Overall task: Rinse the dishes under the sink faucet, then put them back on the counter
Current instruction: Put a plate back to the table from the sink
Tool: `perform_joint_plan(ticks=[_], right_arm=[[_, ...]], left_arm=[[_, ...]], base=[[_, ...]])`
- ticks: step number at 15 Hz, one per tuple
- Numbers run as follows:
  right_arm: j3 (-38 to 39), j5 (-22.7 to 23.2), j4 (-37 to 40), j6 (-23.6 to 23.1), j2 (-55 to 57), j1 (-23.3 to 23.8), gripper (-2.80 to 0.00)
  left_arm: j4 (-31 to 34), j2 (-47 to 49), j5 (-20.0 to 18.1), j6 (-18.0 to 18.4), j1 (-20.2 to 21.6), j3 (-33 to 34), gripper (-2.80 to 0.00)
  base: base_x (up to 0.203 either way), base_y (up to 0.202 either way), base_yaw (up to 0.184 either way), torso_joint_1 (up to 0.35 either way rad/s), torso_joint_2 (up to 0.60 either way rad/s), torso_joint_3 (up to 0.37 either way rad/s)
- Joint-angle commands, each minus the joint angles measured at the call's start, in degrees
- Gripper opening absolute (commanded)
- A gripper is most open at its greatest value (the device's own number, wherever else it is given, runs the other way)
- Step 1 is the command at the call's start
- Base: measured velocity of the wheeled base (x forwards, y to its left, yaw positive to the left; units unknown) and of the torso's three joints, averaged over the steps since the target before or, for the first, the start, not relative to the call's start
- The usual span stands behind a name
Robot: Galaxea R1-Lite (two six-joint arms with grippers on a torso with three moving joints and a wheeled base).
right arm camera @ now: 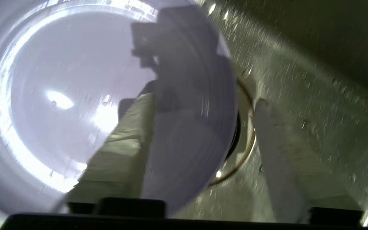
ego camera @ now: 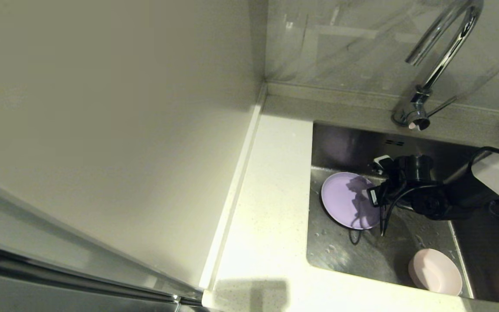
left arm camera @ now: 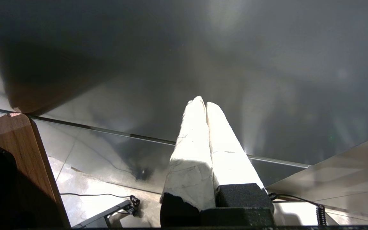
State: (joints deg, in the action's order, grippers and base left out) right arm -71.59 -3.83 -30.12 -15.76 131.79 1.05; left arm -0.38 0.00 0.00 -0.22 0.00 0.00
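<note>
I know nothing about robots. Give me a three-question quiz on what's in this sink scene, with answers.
1. True or false: the lavender plate lies on the counter.
2. Which dish sits in the near right corner of the sink? A) white mug B) pink bowl C) glass
3. Fill in: the right end effector has its fingers apart, one over the plate and one beyond its ____.

Key:
1. False; it is inside the sink, partly over the drain strainer.
2. B
3. rim

The left end effector is parked away from the sink, shut.
</note>
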Motion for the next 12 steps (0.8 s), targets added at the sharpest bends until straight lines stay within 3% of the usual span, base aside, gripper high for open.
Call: perform_joint_plan(ticks=[1,8,12], right_arm=[[-2.97,-0.39,-0.20,-0.15,2.50,0.03,0.00],[-8.92,-8.54,-0.14,-0.15,7.42,0.18,0.00],[-10.15,-9.18,-0.11,-0.41,8.48,0.18,0.00]], left_arm=[[-0.06,0.00,0.00,-0.04,0.00,0.18,-2.80],[0.03,0.00,0.00,-0.04,-0.03,0.17,-2.80],[0.02,0.00,0.00,-0.04,-0.01,0.17,-2.80]], base=[[0.000,0.000,0.000,0.000,0.00,0.000],[0.000,0.000,0.000,0.000,0.00,0.000],[0.000,0.000,0.000,0.000,0.00,0.000]])
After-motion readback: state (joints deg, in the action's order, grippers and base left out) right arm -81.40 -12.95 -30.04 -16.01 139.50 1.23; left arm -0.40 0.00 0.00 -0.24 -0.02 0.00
